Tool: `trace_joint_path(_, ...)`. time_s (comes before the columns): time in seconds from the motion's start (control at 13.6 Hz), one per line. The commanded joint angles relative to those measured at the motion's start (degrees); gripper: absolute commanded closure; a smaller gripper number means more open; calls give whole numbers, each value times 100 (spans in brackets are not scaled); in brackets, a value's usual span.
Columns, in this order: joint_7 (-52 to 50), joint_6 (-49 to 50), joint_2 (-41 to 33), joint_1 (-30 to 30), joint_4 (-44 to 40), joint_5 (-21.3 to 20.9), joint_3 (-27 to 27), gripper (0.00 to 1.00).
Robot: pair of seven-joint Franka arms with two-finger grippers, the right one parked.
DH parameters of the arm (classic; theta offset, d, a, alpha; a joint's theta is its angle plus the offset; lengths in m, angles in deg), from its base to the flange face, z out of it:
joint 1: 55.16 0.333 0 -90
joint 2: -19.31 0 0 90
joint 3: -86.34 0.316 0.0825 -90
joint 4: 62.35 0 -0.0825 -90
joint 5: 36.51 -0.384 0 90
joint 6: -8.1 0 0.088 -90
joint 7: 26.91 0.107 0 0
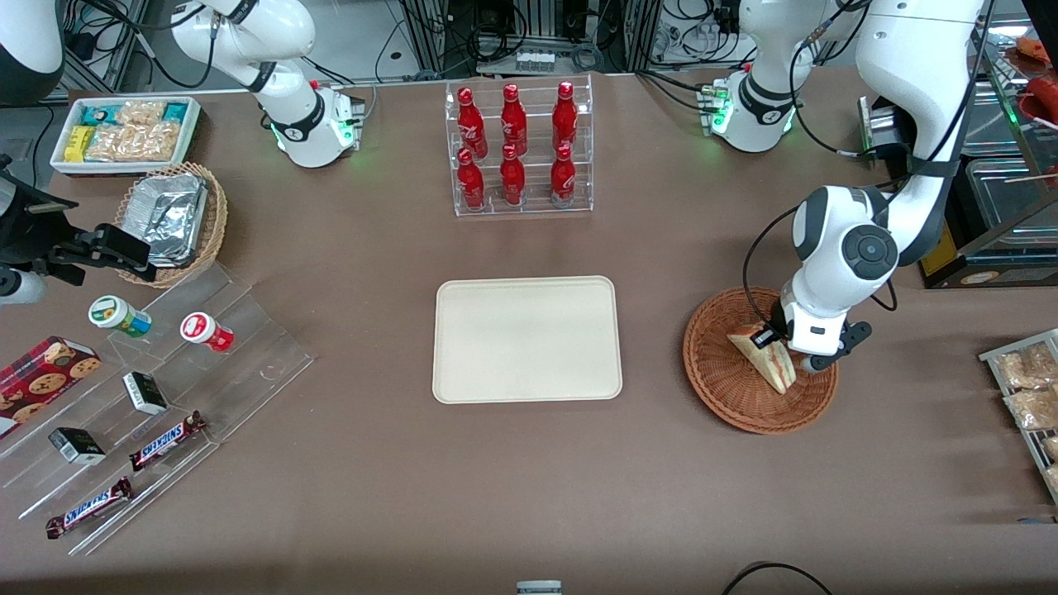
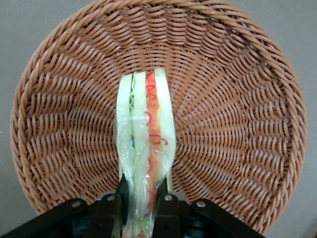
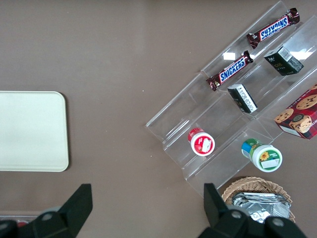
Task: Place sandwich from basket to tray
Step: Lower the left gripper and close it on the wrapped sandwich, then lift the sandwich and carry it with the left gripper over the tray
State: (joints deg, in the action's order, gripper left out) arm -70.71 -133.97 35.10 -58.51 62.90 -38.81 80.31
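Note:
The sandwich is a wrapped wedge of pale bread with red and green filling, standing on edge in the reddish-brown wicker basket. My left gripper is over the basket, shut on the sandwich. In the left wrist view the black fingers press the wrapped sandwich from both sides, with the basket weave all around it. Whether the sandwich still touches the basket floor I cannot tell. The cream-white tray lies flat at mid-table, toward the parked arm's end from the basket, with nothing on it.
A clear rack of red bottles stands farther from the front camera than the tray. Snack packets lie at the working arm's end. A clear stepped stand with candy bars and cups, a foil-tray basket and a snack bin sit at the parked arm's end.

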Motion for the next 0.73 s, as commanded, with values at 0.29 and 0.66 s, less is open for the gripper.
trace_joint_path(0.29,-50,195,-286,28,17,-157,5,100)
trace_joint_path(0.66,240,1619,-805,1,-386,-157,-12,100)
